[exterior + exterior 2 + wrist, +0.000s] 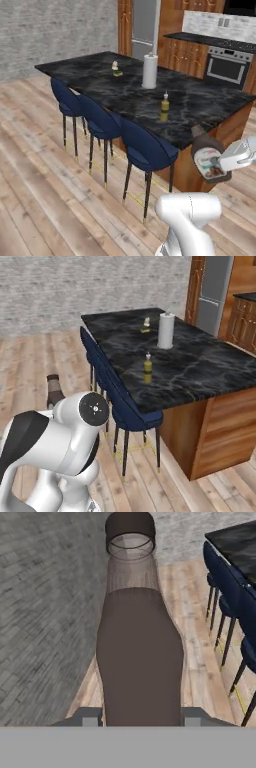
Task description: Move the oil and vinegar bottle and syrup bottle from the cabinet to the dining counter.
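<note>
The squat dark-brown syrup bottle (207, 155) hangs tilted in the air, off the near corner of the dining counter (200, 107) and higher than its top. My gripper (217, 162) is shut on its lower body, by the whitish-and-red label. The hand view looks up along the syrup bottle (140, 652) to its black cap, with my gripper (142, 718) clamped at its base. From the right base, its neck (53, 390) peeks out behind my arm. The slim oil and vinegar bottle (164, 105) (148, 369) stands upright on the black marble. A strip of reddish-brown wall cabinet (200, 5) shows at the top edge.
A white paper-towel roll (149, 71) (166, 330) and a small pale item (116, 68) stand farther back on the counter. Three blue stools (145, 150) line its near long side. An oven (227, 67) and a fridge (145, 25) stand along the far wall. Wooden floor lies to the left.
</note>
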You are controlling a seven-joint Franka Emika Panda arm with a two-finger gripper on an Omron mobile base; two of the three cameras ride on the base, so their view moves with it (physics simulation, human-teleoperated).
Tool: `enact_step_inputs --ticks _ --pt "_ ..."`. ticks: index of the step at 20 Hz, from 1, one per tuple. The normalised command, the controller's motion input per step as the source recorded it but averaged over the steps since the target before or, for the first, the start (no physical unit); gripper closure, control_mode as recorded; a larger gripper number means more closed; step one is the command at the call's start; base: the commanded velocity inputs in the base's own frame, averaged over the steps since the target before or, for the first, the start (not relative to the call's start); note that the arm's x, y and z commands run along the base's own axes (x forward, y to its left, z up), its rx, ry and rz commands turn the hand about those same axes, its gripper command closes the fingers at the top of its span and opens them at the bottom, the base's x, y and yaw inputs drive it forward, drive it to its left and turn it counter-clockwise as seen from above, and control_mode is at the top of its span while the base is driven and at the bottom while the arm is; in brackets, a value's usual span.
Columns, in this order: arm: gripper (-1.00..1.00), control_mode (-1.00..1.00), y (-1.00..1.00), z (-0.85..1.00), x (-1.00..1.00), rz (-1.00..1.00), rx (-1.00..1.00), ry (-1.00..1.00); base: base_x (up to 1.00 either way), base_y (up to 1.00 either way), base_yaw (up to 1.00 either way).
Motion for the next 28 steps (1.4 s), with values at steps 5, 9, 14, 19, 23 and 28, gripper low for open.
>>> enact_step_inputs --ticks 5,9,14,19,23,28 --pt "1.0 1.0 0.0 0.0 0.0 0.0 0.0 0.0 0.24 0.99 -0.12" --pt "1.0 1.0 0.0 0.0 0.0 0.0 0.0 0.0 0.36 0.81 -0.18" --pt "1.0 1.0 0.0 0.0 0.0 0.0 0.0 0.0 0.31 0.63 -0.27" --pt "1.0 1.0 0.0 0.0 0.0 0.0 0.0 0.0 0.2 0.6 -0.33" --pt "1.0 1.0 0.0 0.0 0.0 0.0 0.0 0.0 0.1 0.74 -0.36" --pt "1.0 1.0 0.0 0.0 0.0 0.0 0.0 0.0 0.19 0.83 -0.38"
